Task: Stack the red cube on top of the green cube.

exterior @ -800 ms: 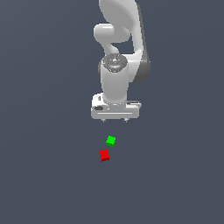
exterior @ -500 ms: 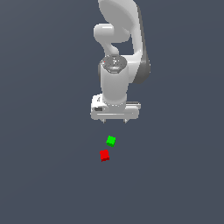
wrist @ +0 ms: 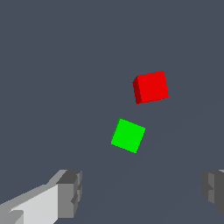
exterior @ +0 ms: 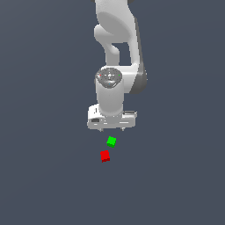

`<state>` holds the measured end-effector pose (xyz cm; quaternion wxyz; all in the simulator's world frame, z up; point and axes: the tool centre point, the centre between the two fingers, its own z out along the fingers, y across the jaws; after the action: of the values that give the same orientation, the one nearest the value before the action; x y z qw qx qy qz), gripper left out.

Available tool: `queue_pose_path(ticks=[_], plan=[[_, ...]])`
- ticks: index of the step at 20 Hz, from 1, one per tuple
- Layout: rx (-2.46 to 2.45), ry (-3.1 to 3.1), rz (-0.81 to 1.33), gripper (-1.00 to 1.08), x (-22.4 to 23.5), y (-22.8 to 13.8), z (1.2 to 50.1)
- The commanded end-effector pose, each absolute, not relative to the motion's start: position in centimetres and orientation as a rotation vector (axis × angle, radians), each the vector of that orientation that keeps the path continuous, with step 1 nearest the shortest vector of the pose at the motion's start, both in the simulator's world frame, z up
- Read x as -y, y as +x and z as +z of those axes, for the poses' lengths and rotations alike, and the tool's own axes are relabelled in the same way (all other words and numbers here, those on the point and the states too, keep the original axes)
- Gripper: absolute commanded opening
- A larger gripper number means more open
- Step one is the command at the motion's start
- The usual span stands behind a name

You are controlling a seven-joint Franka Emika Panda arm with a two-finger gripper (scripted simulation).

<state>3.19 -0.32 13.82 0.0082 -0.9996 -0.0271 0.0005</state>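
Red cube (exterior: 104, 155): lies on the dark grey counter (exterior: 44, 176), just beside the green cube (exterior: 111, 141) but apart from it, not stacked. Green cube: on the counter, nearer the arm, turned at an angle to the red one. Gripper (exterior: 112, 130): white, hangs above both cubes, fingers (wrist: 70, 192) spread wide, holding nothing.

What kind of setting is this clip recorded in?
Most likely a bare simulated test scene, not a real room: a flat, featureless grey floor, a white arm with its open gripper above it, and just two plain blocks, the red cube and the green cube, apart on the floor.
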Motion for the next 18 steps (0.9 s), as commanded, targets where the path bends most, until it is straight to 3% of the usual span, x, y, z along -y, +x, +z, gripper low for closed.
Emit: queue_pose_path(ticks=[1,18], plan=[[0.122,-3.125,0.002,1.0,0.9,4.2,12.9],[0.344,-3.121,0.0,1.0,3.5,10.9,7.5]])
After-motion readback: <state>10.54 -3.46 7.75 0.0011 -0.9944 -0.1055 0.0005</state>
